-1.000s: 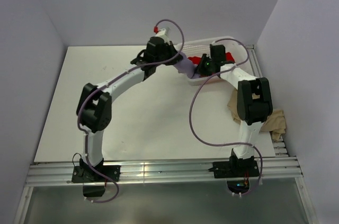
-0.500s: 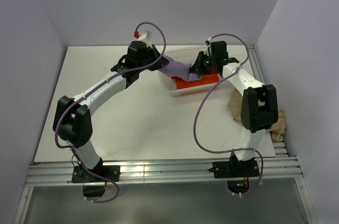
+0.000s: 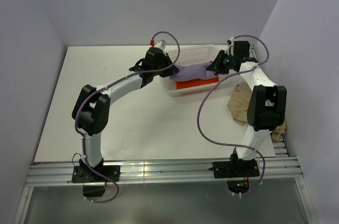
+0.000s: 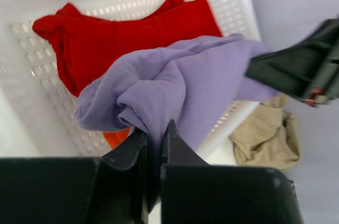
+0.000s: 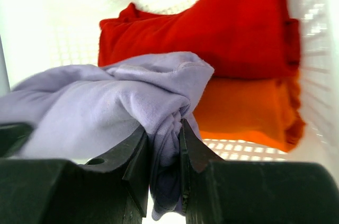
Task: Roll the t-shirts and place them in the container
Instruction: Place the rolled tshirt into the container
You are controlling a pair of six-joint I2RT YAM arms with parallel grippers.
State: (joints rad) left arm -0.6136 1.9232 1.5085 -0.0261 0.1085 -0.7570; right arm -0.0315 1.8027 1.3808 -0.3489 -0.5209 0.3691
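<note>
1. Soft light-purple t-shirt (image 3: 192,69) hangs stretched between both pincers, above the white plastic mesh basket (image 3: 193,52).
2. Left pincer (image 4: 155,133) is clenched on a bunched fold of it. Right pincer (image 5: 163,131) is clenched on the opposite end.
3. Red t-shirt (image 4: 127,33) and orange t-shirt (image 5: 249,113) lie in the basket. Beige-tan t-shirt (image 3: 241,105) is crumpled on the desk (image 3: 122,118) by the right arm.
4. Step looks like laying it back into the basket. Move both arms together with even tension, stay inside the basket rim to avoid snagging, and lay it on the other shirts.
</note>
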